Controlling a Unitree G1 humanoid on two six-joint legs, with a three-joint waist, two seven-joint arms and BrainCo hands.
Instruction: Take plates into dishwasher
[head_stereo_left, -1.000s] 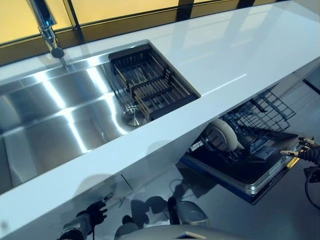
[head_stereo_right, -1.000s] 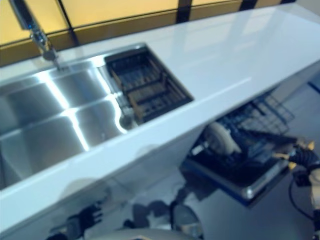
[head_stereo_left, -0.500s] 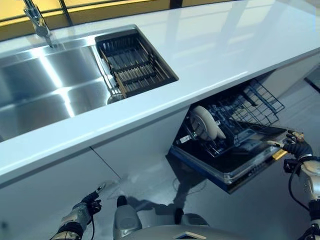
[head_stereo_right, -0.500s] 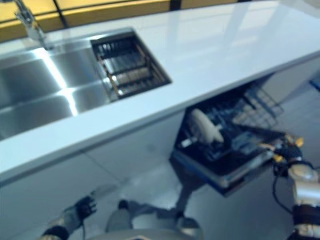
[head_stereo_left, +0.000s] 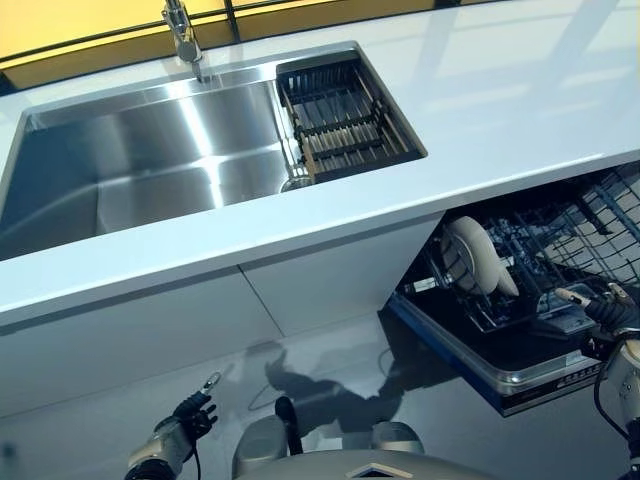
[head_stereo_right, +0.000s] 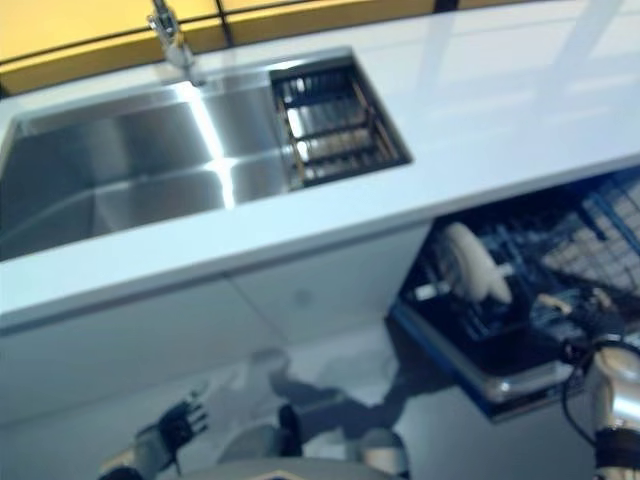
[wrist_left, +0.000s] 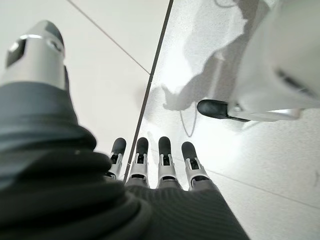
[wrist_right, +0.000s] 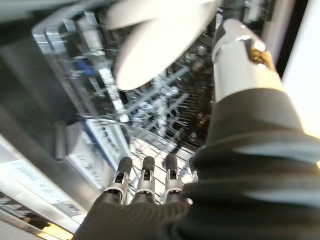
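White plates (head_stereo_left: 476, 267): standing on edge in the lower rack (head_stereo_left: 540, 262) of the open dishwasher (head_stereo_left: 520, 372), under the white table (head_stereo_left: 520, 110). Right hand (head_stereo_left: 612, 308): above the rack's front edge, fingers (wrist_right: 145, 175) straight and apart, holding nothing. Left hand (head_stereo_left: 185, 425): low over the floor (wrist_left: 280, 150), fingers (wrist_left: 165, 155) straight, empty. Steel sink (head_stereo_left: 130, 170): dark drain basket (head_stereo_left: 345, 125) at its right end, faucet (head_stereo_left: 182, 30) behind.

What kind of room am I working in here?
Most likely a home kitchen: a steel sink with a tap set in a white counter, and an open dishwasher below holding plates.
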